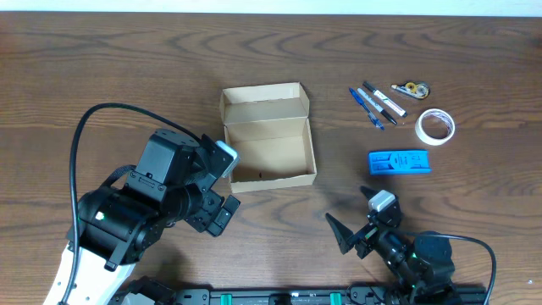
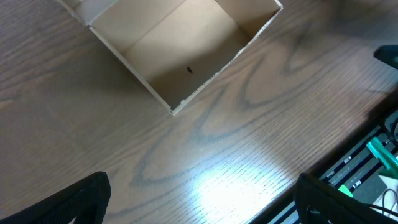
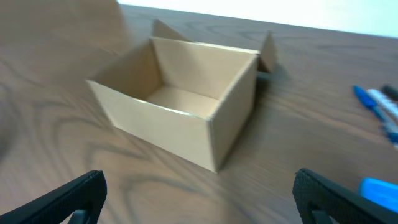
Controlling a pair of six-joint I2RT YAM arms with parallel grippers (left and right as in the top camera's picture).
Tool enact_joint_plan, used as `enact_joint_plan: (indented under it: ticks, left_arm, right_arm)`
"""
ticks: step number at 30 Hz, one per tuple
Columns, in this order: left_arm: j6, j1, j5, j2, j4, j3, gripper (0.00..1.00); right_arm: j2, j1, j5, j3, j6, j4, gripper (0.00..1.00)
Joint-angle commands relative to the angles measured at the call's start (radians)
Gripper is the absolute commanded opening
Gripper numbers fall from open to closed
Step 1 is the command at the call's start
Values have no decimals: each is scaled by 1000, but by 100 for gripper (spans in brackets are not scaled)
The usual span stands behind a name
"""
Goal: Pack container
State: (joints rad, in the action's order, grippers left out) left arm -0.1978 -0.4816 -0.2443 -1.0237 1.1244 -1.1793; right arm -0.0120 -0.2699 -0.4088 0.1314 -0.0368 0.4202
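Box [image 1: 271,152] sits lid-open mid-table. Left gripper [image 2: 202,199] and right gripper [image 3: 199,196] both spread wide (nothing held). Pens [image 1: 373,106] lie to its right.

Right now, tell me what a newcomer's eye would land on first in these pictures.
The open cardboard box in the middle of the table draws the eye first, lid flap folded back, nothing packed inside. To its right lies a loose cluster: pens, a roll of tape and a blue packet. At the near edge, the left gripper and right gripper stand open, holding nothing.
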Motion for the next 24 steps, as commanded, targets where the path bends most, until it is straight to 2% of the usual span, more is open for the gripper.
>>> enact_joint_plan:
  ticks: [1, 6, 10, 21, 24]
  left_arm:
    - [11, 1, -7, 4, 1, -2, 95]
    - [11, 1, -7, 4, 2, -2, 95]
    - [11, 1, -7, 4, 1, -2, 95]
    - [11, 1, -7, 4, 1, -2, 95]
    - [11, 1, -7, 4, 1, -2, 96]
  right_arm:
    - [6, -8, -80, -5, -125, -18, 99]
    - [2, 10, -5, 5, -208, -74, 99]
    - [-63, 50, 45, 73, -205, -106, 99]
    - [-546, 224, 63, 436, 54, -91, 99]
    - [-686, 283, 72, 533, 64, -90, 99]
